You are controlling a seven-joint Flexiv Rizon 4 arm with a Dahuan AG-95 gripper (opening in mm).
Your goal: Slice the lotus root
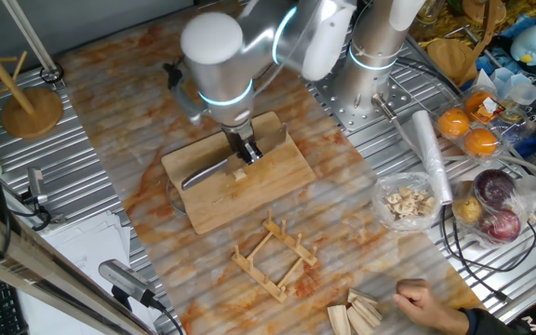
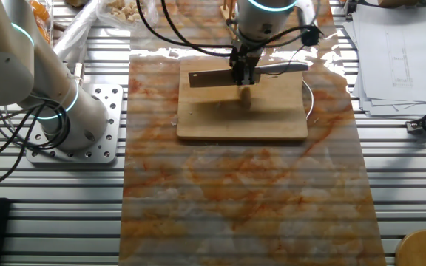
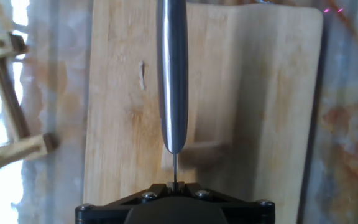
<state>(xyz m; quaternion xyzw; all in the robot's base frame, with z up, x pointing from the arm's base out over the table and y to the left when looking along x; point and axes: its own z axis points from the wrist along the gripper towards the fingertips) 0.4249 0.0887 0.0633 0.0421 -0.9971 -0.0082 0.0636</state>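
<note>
Tool (image 1: 243,152) clenched on the knife (image 1: 214,168), blade edge-down over the cutting board (image 1: 277,177) on the counter (image 1: 138,102), lotus root (image 1: 240,174) a small pale chunk just under the blade near the board's middle. Best pressed straight down with the blade kept upright, square across the chunk. Likely to roll or skid if pushed sideways, with nothing else steadying it.

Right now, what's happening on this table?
The arm's end effector is shut on a knife over the wooden cutting board. A small pale lotus root chunk lies on the board just under the blade, which looks poised at or on it. No cut slices are visible yet, so slicing seems to be just starting.
</note>
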